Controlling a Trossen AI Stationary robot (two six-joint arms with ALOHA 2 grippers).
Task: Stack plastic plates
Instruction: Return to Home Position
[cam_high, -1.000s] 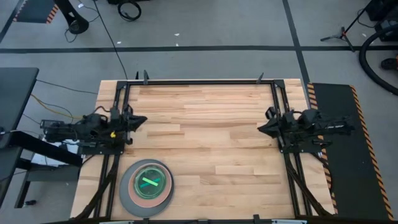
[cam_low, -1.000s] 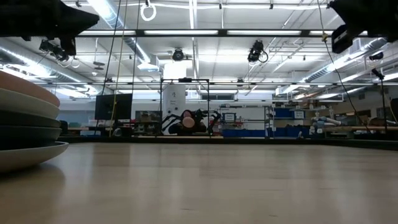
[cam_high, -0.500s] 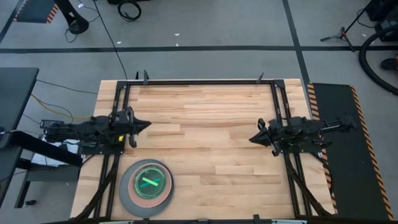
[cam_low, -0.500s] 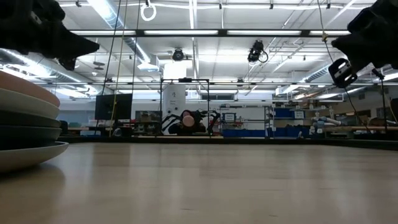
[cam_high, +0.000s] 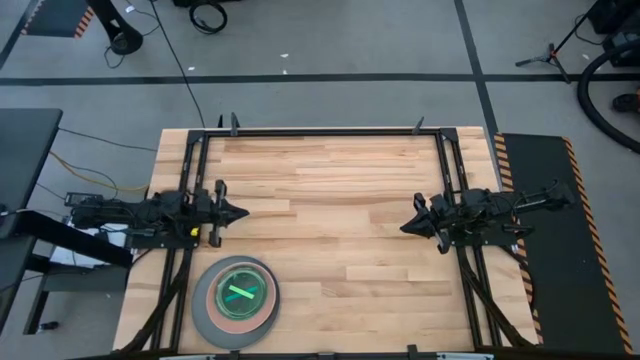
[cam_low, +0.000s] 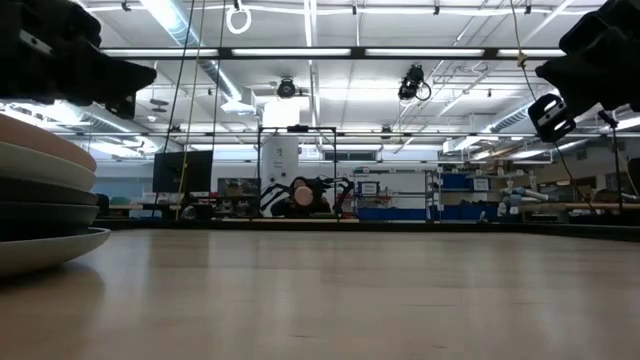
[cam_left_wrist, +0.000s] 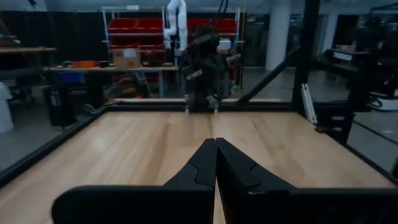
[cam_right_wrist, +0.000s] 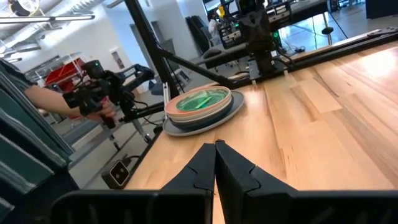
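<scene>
High view, stacked plates (cam_high: 236, 302) on table (cam_high: 340, 190); left end effector (cam_high: 243, 211), right end effector (cam_high: 403, 226) closed, empty

- wooden surface (cam_high: 340, 200), black rail frame (cam_high: 330, 131) round it
- grey floor (cam_high: 330, 50), dark tape lines
- black mat (cam_high: 570, 290), orange-striped edges, right of surface
- red bin shelves (cam_left_wrist: 134, 25) in room behind
- ceiling strip lights (cam_low: 310, 52)
- person's forearm (cam_right_wrist: 46, 98) beyond the surface's edge

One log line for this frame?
step: return home | left arm: jaws shut, empty | right arm: jaws shut, empty | plates: one stack on table, left arm's side
</scene>
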